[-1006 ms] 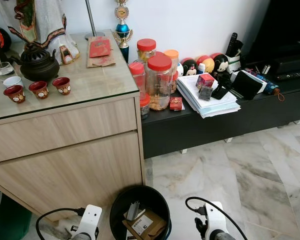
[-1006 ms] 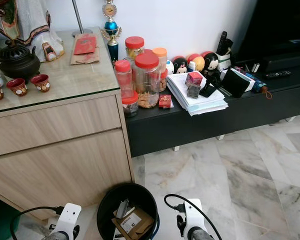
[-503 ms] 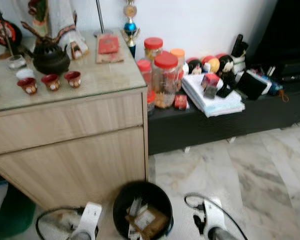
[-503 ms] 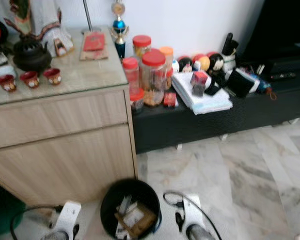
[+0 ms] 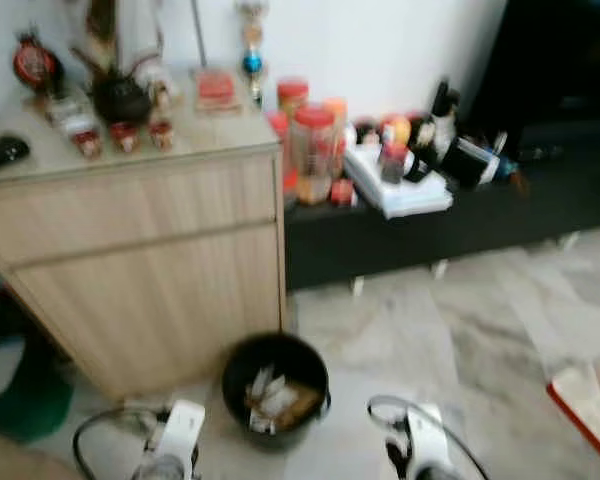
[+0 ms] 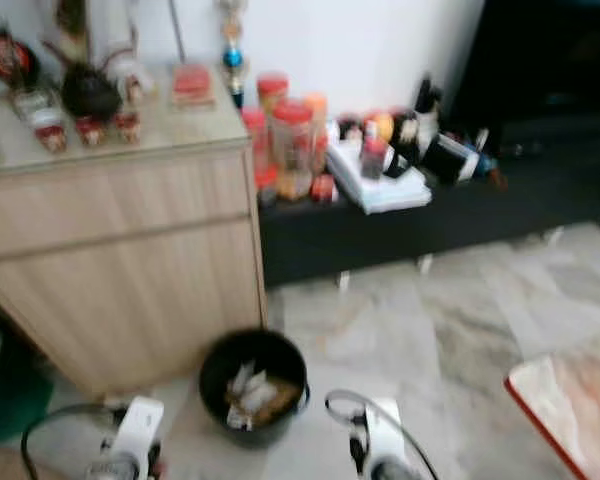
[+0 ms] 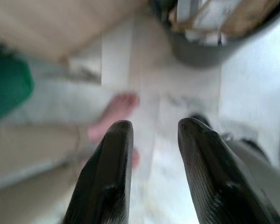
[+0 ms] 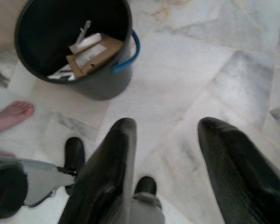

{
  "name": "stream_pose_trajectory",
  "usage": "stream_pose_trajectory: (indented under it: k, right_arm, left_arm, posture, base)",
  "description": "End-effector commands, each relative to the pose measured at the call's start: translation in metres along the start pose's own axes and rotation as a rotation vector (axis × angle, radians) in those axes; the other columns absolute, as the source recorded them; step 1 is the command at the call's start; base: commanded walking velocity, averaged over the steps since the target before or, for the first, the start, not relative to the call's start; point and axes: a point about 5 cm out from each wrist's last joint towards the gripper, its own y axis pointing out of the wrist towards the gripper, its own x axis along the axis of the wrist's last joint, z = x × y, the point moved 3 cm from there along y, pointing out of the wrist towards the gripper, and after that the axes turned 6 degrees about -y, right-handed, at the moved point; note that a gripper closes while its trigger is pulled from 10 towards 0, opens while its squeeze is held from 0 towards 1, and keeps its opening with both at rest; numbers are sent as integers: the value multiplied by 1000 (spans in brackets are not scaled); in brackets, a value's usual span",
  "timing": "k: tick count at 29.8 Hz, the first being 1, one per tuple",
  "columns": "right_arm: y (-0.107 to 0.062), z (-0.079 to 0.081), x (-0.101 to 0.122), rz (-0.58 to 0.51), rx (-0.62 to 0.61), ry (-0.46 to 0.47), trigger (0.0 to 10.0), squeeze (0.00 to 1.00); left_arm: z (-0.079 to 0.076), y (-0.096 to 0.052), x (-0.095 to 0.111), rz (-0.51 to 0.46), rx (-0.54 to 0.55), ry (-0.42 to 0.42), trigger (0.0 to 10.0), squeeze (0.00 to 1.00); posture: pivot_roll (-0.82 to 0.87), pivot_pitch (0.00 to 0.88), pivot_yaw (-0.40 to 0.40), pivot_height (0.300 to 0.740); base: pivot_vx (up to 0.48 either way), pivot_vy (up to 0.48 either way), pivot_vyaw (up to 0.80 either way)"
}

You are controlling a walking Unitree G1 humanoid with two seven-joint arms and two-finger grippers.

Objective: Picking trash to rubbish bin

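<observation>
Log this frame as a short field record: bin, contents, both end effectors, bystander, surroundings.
bin: black rubbish bin with a blue handle, standing on the marble floor in front of the wooden cabinet
contents: cardboard piece and paper scraps inside
left end effector: open, holding nothing, high over the floor
right end effector: open, holding nothing, beside the bin
bystander: a person's bare foot near the bin
surroundings: red-lidded jars on the low black shelf; head views blurred

marble floor (image 5: 460,330) carries the black rubbish bin (image 5: 275,385); a bare foot (image 8: 11,114) beside.
</observation>
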Motion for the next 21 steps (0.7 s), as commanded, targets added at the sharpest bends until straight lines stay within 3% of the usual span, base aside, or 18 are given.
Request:
stream_pose_trajectory:
  k: [1, 9, 21]
  right_arm:
    - [-1, -3, -5, 12, -8, 4, 10000, 0]
    - [-1, -2, -2, 3, -5, 7, 10000, 0]
    - [0, 0, -1, -2, 0, 10, 10000, 0]
  left_arm:
    - [-2, 0, -4, 18, -8, 7, 10000, 0]
    - [-3, 0, -5, 27, -8, 20, 10000, 0]
    - [-1, 0, -5, 31, 5, 29, 10000, 0]
  posture:
    - [15, 0, 8, 740]
    - [17, 0, 9, 740]
    - [17, 0, 15, 740]
  base:
    - [-300, 0, 0]
    - [-290, 0, 0]
    - [0, 0, 0]
